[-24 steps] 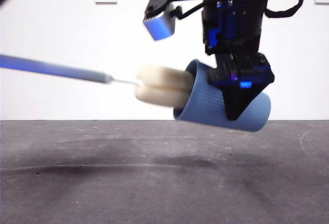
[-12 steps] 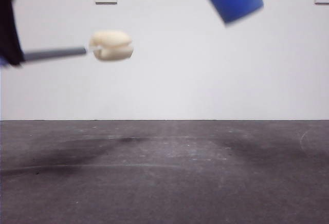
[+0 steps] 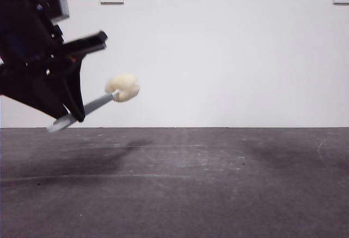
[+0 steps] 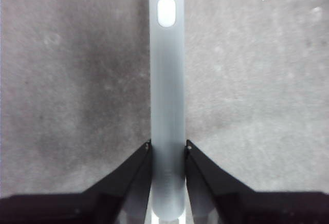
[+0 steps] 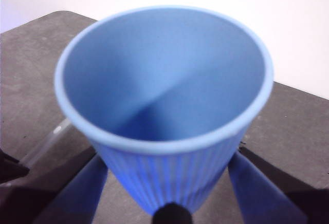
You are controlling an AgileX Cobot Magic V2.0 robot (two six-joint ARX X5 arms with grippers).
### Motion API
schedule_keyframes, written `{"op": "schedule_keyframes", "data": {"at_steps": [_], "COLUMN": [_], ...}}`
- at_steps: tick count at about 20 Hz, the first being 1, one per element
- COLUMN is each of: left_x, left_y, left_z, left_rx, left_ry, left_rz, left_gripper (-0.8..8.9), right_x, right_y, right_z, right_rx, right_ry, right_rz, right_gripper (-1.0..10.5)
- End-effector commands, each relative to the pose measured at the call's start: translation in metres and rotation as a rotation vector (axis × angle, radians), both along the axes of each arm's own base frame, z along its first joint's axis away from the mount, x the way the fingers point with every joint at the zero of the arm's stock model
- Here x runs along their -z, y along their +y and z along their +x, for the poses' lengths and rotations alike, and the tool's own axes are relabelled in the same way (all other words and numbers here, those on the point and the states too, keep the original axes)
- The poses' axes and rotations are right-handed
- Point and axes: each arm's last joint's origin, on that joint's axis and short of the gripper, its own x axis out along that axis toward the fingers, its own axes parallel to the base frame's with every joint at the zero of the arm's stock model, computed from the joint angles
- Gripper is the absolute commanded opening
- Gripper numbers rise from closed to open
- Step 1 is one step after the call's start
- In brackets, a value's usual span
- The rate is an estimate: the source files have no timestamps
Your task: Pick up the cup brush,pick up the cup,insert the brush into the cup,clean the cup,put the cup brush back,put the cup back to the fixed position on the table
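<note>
The brush and the cup have come apart. A second ago the yellow sponge head was poked into the mouth of the cup, and now the cup is gone from the front view and the cup brush (image 3: 121,88) hangs alone at the left side. The left hand (image 3: 65,119) is clenched on the grey handle, low on the stick, and the stick tilts so the sponge end points up and away while the other end dips toward the worktop (image 3: 218,194). In the left wrist view the two black jaws squeeze the handle (image 4: 167,106) from both sides, and the dark worktop shows past it. The brush does not touch the worktop yet; it hangs a little above it. The right hand (image 5: 169,203) has lifted up out of the front view, and it is grasping the cup (image 5: 164,100) near its bottom, one jaw on each side. The cup is held mouth toward that wrist camera, so you can see right down inside it, and it is empty and blue. So the cleaning looks done. I think the step now is putting the brush back down on the worktop at the left. After that the cup must go back to its own spot. The brush should come down gently so it does not roll.
</note>
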Motion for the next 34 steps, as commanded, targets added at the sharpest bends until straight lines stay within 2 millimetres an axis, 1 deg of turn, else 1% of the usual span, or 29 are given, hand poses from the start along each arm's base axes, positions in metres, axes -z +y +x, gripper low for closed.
{"op": "schedule_keyframes", "data": {"at_steps": [1,4,10,15,23,24,25,26,27,28,29,32,34], "left_x": [0.013,0.025,0.033,0.056,0.068,0.068,0.068,0.068,0.069,0.069,0.069,0.064,0.054], "left_y": [-0.001,-0.003,-0.003,-0.008,-0.008,-0.008,-0.008,-0.007,-0.007,-0.008,-0.008,-0.007,-0.006], "left_z": [0.005,0.011,0.016,0.021,0.023,0.023,0.023,0.023,0.022,0.022,0.021,0.021,0.019], "left_rx": [-0.036,-0.063,-0.115,-0.095,-0.092,-0.093,-0.092,-0.093,-0.091,-0.08,-0.068,-0.061,-0.057], "left_ry": [0.032,0.06,0.059,0.144,0.184,0.183,0.187,0.195,0.201,0.211,0.22,0.22,0.188], "left_rz": [0.034,0.064,0.095,0.123,0.155,0.154,0.154,0.155,0.156,0.141,0.125,0.099,0.08], "left_gripper": [-0.09,-0.09,-0.09,-0.09,-0.09,0.06,0.45,1.37,2.88,3.87,4.17,4.17,4.18], "right_x": [-0.001,-0.001,-0.001,-0.001,-0.001,-0.001,-0.001,0.0,0.0,0.0,0.0,0.0,0.0], "right_y": [0.0,0.0,0.0,0.001,0.001,0.001,0.001,0.001,0.001,0.001,0.001,0.001,0.001], "right_z": [0.0,0.0,0.0,0.0,0.0,0.0,0.0,0.0,0.0,0.0,0.0,0.0,-0.001], "right_rx": [0.003,0.003,0.002,-0.019,-0.021,-0.021,-0.022,-0.022,-0.024,-0.024,-0.024,-0.025,-0.046], "right_ry": [-0.001,0.0,0.0,0.006,0.006,0.007,0.008,0.01,0.009,0.009,0.009,0.008,0.014], "right_rz": [0.021,0.019,0.019,0.024,0.024,0.024,0.02,0.016,0.012,0.011,0.011,0.009,0.013], "right_gripper": [-0.1,-0.1,-0.1,-0.1,-0.1,-0.1,-0.1,-0.1,-0.1,-0.1,-0.1,-0.1,-0.1]}}
